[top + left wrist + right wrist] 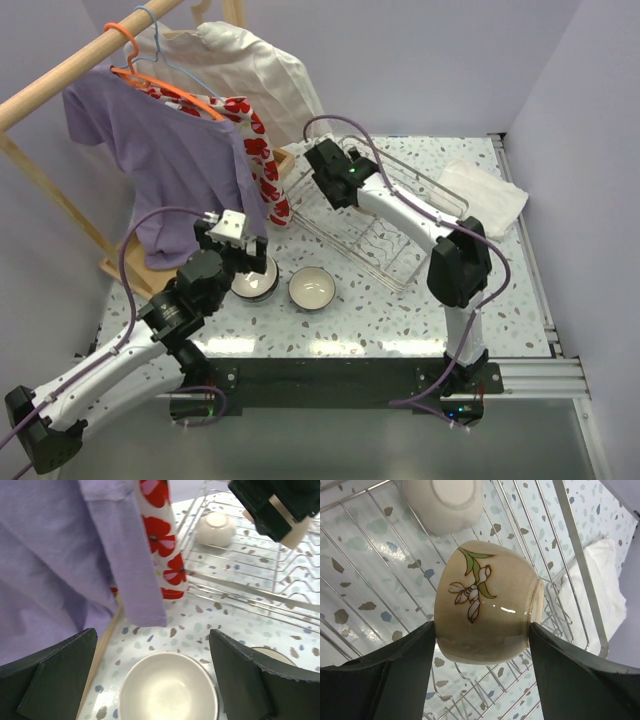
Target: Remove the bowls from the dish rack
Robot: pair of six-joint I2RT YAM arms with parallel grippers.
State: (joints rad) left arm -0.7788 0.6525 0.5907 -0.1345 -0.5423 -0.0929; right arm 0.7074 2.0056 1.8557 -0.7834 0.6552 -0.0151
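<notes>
Right gripper (482,630) is clamped on a beige bowl (485,605), one finger pressed on each side. The bowl is tipped on its side with the foot toward the white cloth (600,587), and a painted white flower with green leaves faces the wrist camera. It is held inside the dish rack (400,235), over the rack's wire floor; whether it still touches the wires can't be told. Just beyond it in the right wrist view a white bowl (442,502) sits upside down on the wires, foot ring up, apart from the beige one. The top view shows the rack on the speckled table (400,320), in the far middle, with the right arm reaching into its left end; the held bowl is hidden under the arm there. Left gripper (152,635) has its fingers spread wide, hovering over the left table bowl (167,690), which stands upright on the table with its pale inside up, between the two fingers. Contact with the right finger can't be told. The right table bowl (312,288) is also upright, just beside the first and in front of the rack. A purple shirt (165,165) and a red-flowered garment (260,150) hang from the wooden rail (60,75) at the left, close to the left gripper. The white cloth lies folded on the table past the rack's right side.
</notes>
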